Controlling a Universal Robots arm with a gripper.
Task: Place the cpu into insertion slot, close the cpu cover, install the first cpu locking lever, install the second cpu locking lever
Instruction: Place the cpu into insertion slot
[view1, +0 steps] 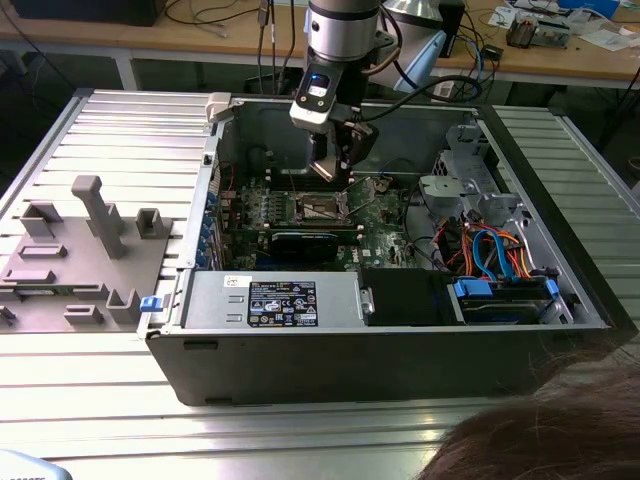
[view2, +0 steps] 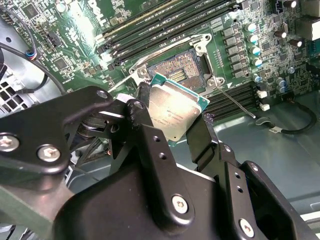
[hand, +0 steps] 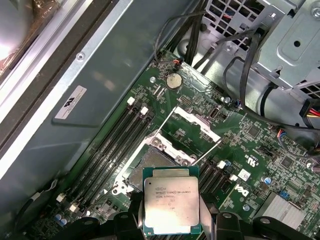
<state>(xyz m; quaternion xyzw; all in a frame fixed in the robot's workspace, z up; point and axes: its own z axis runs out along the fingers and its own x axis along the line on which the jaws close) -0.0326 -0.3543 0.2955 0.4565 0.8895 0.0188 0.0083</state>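
Computer case (view1: 400, 350): lid off, lying in the middle of the bench (view1: 100, 420).
Gripper (view1: 335, 165): hangs inside the case, just above the insertion slot (view1: 318, 207).
Grey fixture (view1: 90, 250): on the bench, by the edge at the exterior view's left.
Person's hair (view1: 540, 440): over the bench's near edge.

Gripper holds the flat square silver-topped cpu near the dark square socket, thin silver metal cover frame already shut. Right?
Not quite: the thin silver metal cover frame stands swung open, leaving the dark square socket bare, as the first wrist view shows. The gripper does hold the flat square silver-topped cpu near it.
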